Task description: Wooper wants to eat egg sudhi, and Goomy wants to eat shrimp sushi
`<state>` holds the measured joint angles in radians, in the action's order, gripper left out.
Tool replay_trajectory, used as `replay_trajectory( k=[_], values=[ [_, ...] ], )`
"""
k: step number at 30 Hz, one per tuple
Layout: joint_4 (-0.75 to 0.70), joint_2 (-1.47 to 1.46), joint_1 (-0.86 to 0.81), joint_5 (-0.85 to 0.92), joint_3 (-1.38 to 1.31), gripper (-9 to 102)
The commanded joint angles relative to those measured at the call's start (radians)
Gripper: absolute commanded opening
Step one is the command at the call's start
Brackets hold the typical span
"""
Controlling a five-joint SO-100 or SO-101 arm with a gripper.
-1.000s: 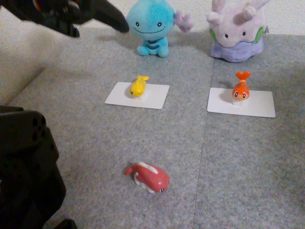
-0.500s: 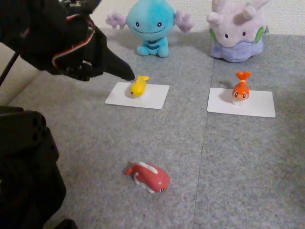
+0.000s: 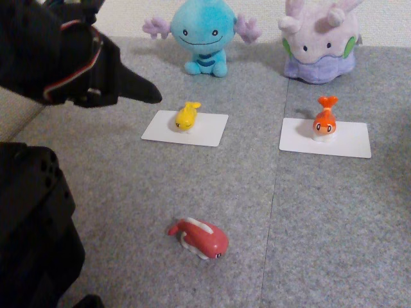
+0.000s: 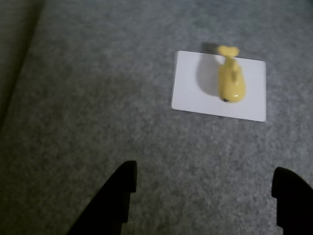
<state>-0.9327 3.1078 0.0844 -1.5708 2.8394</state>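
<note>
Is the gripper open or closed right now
Open. In the wrist view the gripper shows its two dark fingertips spread wide apart over bare carpet, holding nothing; the egg sushi lies on its card.

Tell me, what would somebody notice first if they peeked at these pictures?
Probably the two plush toys at the back of the grey carpet in the fixed view: blue Wooper and lilac Goomy. In front of each lies a white card with a toy on it, the yellow egg sushi and the orange shrimp sushi. The black end effector hangs open over the carpet, short of the yellow one.
</note>
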Motion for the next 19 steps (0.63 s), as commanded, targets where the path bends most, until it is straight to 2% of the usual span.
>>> replay_trajectory(
  k=[1, 8, 19],
  values=[
    [0.002, 0.118, 0.008, -0.005, 0.040, 32],
    [-0.005, 0.288, -0.008, -0.003, 0.190, 32],
    [0.017, 0.291, 0.006, -0.005, 0.273, 32]
  ],
)
